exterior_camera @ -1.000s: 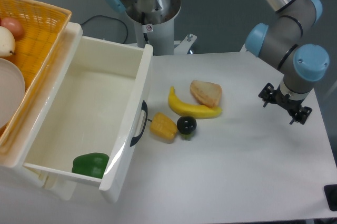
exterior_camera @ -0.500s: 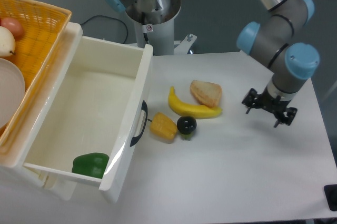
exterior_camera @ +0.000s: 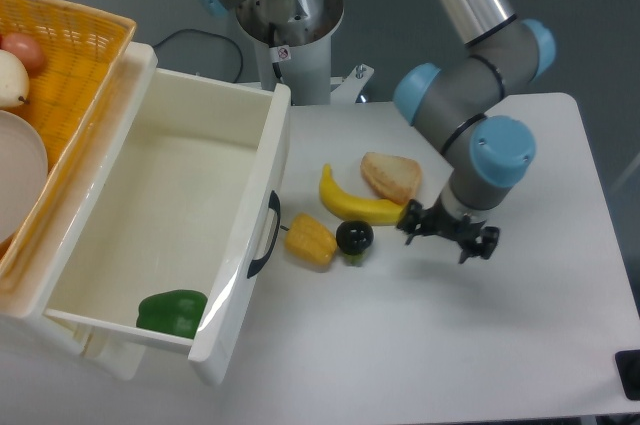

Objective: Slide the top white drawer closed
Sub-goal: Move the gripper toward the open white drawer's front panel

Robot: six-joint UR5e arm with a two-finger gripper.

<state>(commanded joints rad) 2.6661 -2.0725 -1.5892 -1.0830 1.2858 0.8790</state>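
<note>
**A:** From the fixed camera — how far along is it?

**B:** By my reading, nothing is done yet. The top white drawer (exterior_camera: 175,235) stands pulled far out at the left of the worktop (exterior_camera: 520,345), its front panel and black handle (exterior_camera: 265,235) facing the food, a green pepper (exterior_camera: 172,312) lying inside.

**A:** And the hand?

**B:** The hand (exterior_camera: 448,233) hangs low over the worktop, just right of the banana (exterior_camera: 362,204) tip, well apart from the drawer. It grips nothing; how wide its fingers stand I cannot tell at this angle.

**A:** What is left?

**B:** All of it — reach the front panel, past the yellow pepper and the dark round fruit (exterior_camera: 354,237), then push the drawer in.
</note>
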